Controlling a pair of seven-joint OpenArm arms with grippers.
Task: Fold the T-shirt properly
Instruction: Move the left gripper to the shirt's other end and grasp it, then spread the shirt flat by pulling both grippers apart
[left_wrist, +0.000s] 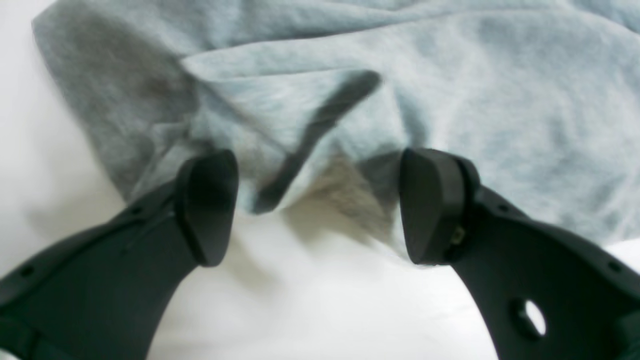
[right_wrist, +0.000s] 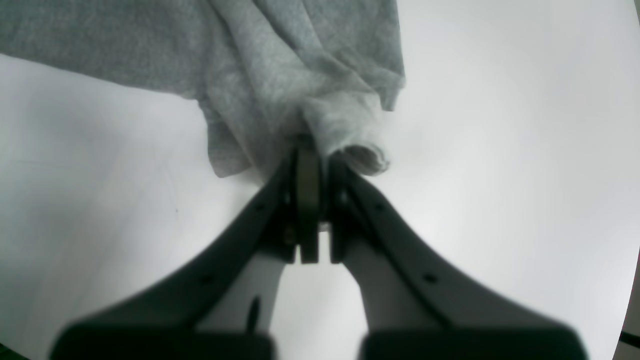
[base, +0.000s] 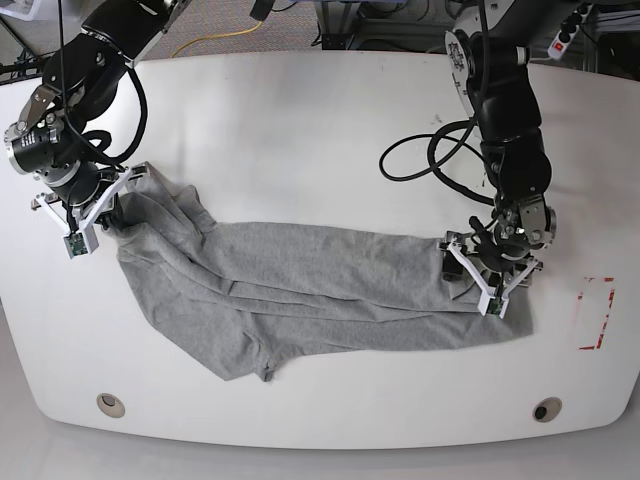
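At nine o'clock on the white worktop (base: 300, 120), the right tool (right_wrist: 312, 150) is pinched tight on a bunched corner of the T-shirt (base: 320, 285), which lies stretched across the middle. At three o'clock the left tool (left_wrist: 317, 205) is spread apart over the hem. It should close on the hem first, I think. Only the left wrist view shows a dark strip on the cloth.

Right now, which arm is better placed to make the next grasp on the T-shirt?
The left. Its pincer stands open over a bunched edge of the T-shirt, ready to close. The right pincer is already shut on the other end.
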